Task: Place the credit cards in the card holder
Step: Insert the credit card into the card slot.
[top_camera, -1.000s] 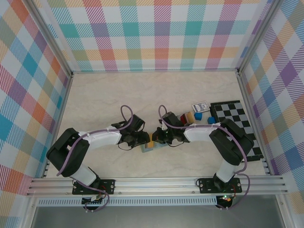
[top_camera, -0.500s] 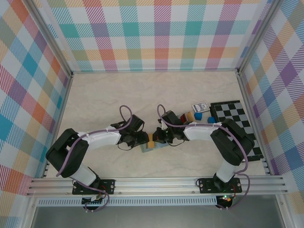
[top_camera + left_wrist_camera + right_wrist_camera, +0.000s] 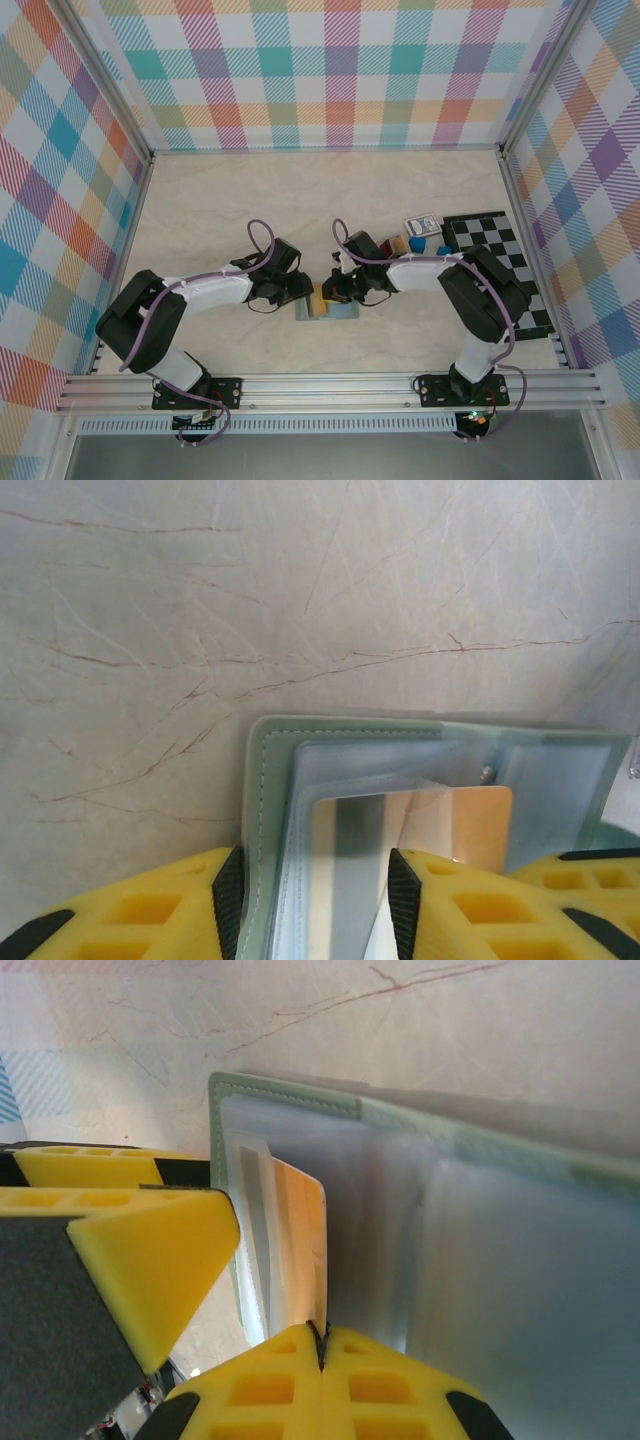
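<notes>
We find the sage-green folding card holder with clear plastic sleeves (image 3: 342,311) resting open on the pale marbled table (image 3: 210,210), near the front edge and between the two arms, whose tips meet over its left part. The left end effector (image 3: 303,293) is part open around the card holder's left edge. In its wrist view, the left end effector (image 3: 314,872) holds its black pads apart on either side of the stitched green leaf (image 3: 262,780) and the sleeves stacked against it. A thin orange-yellow plastic credit card with a grey stripe (image 3: 452,825) stands among those sleeves, part of it out past the sleeve edge. The right end effector (image 3: 320,1348) is pinched tight on that credit card (image 3: 295,1240) at its lower corner. Its yellow fingers (image 3: 400,1390) meet with no gap, just beside a finger of the left one (image 3: 140,1250). From above, the credit card (image 3: 318,297) shows as an orange sliver between the two tips.
</notes>
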